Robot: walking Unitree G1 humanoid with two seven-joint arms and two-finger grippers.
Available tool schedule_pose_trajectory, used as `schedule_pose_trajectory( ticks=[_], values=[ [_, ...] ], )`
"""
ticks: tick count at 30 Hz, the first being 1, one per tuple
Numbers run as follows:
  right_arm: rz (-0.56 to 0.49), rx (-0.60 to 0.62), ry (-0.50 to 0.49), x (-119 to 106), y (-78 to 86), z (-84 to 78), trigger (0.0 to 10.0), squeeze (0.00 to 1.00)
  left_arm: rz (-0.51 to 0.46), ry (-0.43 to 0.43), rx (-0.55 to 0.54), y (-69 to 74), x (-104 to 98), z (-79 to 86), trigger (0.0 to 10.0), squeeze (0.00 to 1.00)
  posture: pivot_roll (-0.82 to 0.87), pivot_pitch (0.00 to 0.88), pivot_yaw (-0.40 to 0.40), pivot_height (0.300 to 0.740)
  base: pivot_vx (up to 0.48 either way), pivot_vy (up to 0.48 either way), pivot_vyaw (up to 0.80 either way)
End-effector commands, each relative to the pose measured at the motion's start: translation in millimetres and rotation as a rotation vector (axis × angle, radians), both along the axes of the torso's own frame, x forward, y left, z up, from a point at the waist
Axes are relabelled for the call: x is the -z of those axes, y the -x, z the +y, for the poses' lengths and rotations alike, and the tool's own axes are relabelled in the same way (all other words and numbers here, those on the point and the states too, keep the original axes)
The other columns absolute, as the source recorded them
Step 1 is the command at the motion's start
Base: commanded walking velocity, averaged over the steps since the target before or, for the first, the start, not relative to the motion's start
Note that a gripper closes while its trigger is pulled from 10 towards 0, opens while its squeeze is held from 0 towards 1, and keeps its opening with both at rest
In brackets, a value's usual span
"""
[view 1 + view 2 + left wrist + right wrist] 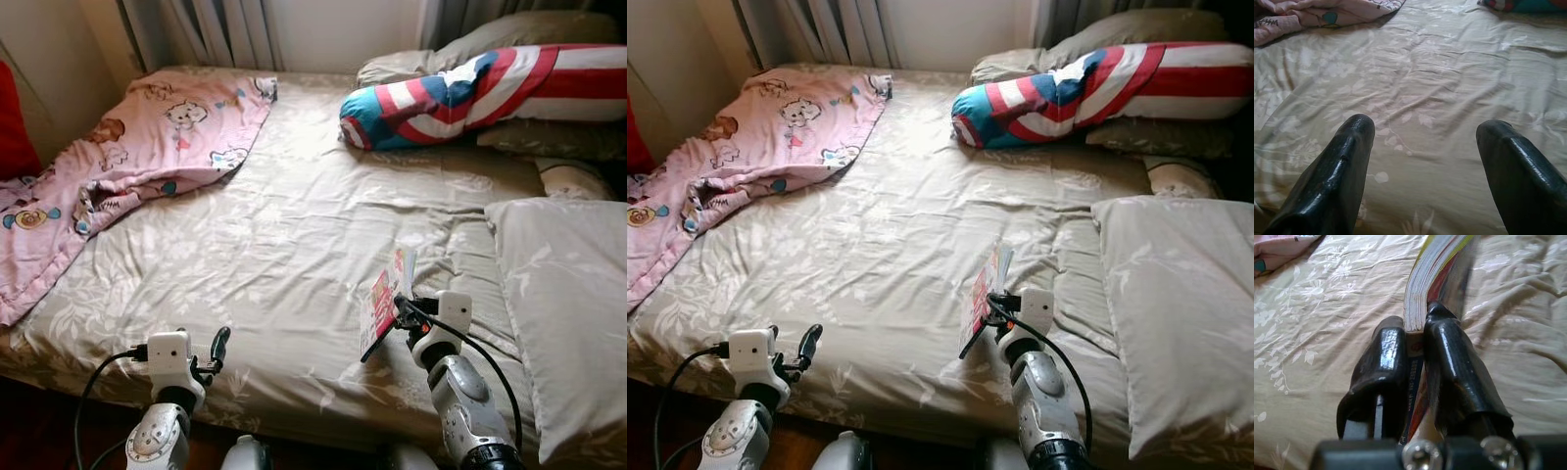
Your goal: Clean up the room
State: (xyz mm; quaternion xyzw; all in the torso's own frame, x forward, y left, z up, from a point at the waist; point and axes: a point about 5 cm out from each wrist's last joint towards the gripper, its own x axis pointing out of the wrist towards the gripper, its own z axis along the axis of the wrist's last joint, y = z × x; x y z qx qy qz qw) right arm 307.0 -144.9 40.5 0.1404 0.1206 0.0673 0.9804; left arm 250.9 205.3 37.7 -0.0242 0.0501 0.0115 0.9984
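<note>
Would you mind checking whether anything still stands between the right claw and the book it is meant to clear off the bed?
Nothing does: the right claw is already shut on the book, holding it edge-up above the bed sheet. The left claw is open.

The left gripper (1422, 171) hangs over the bed (1449, 88), its two glossy black fingers (1337, 176) spread wide apart with nothing between them. Beneath and beyond them lies a beige sheet (1415, 98) printed with a pale leaf-and-flower pattern, rumpled into long shallow creases that catch the light. At the far edge of the sheet, on one side, lies a crumpled pink blanket (1317, 12) with a teal spot among its printed figures, resting on the sheet. In the opposite far corner sits the edge of a cushion (1528, 5) in teal and red, well apart from the blanket
</note>
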Motion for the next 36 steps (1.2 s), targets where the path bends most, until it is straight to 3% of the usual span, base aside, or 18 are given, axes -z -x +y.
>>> schedule_pose_trajectory(
  ticks=[1, 6, 18, 26, 36],
  values=[
    [-0.037, -0.021, 0.012, -6.7, -5.0, 3.3, 10.0, 0.00, 0.020, -0.011, -0.006, 3.9, 1.7, 5.9, 10.0, 0.00, -0.01, 0.134, 0.041, 0.663, 0.000, 0.000, 0.00],
    [-0.029, -0.052, 0.026, -7.5, -8.9, 8.6, 10.0, 0.00, 0.024, -0.016, -0.008, 6.4, 2.1, 8.4, 10.0, 0.00, 0.00, 0.145, 0.045, 0.650, 0.000, 0.000, 0.00],
    [-0.069, -0.075, -0.076, -14.1, -17.8, 13.8, 10.0, 0.00, 0.043, -0.025, 0.001, 15.8, 4.4, 10.6, 10.0, 0.00, 0.02, 0.173, 0.058, 0.650, 0.000, 0.000, 0.00],
    [-0.065, -0.093, -0.013, -14.7, -21.1, 13.8, 10.0, 0.00, 0.045, -0.028, 0.001, 16.2, 4.0, 11.1, 10.0, 0.00, 0.02, 0.175, 0.059, 0.631, 0.000, 0.000, 0.00],
    [-0.083, -0.063, -0.025, -13.7, -19.7, 9.5, 10.0, 0.00, 0.043, -0.027, 0.004, 15.5, 3.1, 9.8, 10.0, 0.00, 0.02, 0.175, 0.060, 0.627, 0.000, 0.000, 0.00]
  ],
)
